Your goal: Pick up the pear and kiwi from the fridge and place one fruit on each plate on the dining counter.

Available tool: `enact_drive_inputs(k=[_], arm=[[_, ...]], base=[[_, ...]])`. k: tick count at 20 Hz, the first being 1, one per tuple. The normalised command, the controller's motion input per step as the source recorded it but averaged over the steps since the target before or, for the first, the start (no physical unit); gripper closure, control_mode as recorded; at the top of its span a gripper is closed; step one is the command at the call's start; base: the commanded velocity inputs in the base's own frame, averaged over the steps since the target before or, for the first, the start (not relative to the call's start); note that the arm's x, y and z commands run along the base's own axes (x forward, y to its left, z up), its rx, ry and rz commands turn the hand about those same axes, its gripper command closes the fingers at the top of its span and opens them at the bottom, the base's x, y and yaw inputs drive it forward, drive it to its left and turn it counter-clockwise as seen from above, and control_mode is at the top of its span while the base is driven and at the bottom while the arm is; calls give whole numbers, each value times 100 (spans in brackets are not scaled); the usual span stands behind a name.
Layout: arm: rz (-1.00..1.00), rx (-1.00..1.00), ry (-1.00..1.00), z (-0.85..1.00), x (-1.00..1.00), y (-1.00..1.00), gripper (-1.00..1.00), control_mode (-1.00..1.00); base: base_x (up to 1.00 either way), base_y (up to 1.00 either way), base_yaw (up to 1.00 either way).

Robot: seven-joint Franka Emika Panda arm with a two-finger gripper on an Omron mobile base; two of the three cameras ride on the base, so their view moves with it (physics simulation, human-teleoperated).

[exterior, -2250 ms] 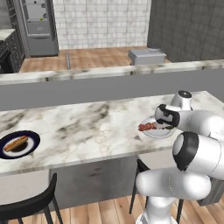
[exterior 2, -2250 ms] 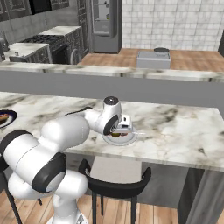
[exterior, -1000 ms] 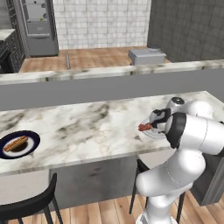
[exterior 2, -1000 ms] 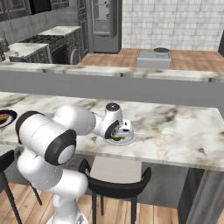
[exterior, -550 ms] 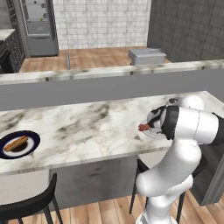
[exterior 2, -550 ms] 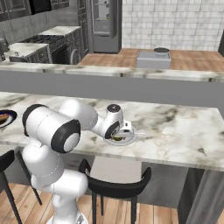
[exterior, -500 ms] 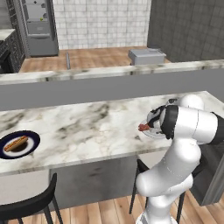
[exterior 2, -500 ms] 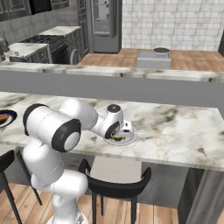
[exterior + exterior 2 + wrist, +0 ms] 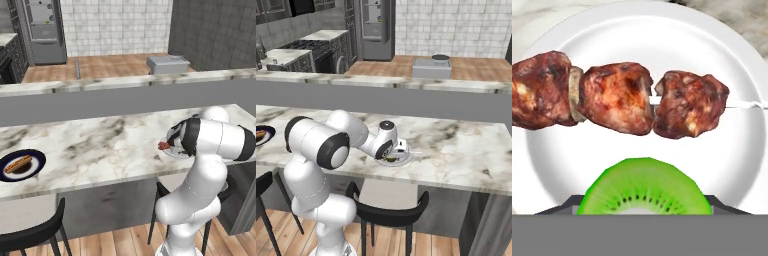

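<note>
In the hand view we saw only the upper half of the kiwi (image 9: 644, 187); its lower part was cut off at the bottom, and the claw's tips barely showed as dark corners beside it. The white plate (image 9: 662, 40) ran past the picture's sides, as did the left end of the meat skewer (image 9: 612, 97). In the left base view our own arm hid most of that plate (image 9: 172, 151), and the fridge (image 9: 45, 30) was cut by the top edge.
</note>
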Motion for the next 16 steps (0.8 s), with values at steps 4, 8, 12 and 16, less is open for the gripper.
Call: enact_drive_inputs(k=[4, 8, 12, 16], arm=[[0, 0, 0, -7, 0, 0, 100, -100], [0, 0, 0, -6, 0, 0, 100, -100], [0, 0, 0, -7, 2, 0, -100, -100], [0, 0, 0, -1, 1, 0, -100, -100]], base=[[0, 0, 0], [0, 0, 0], [0, 0, 0], [0, 0, 0]])
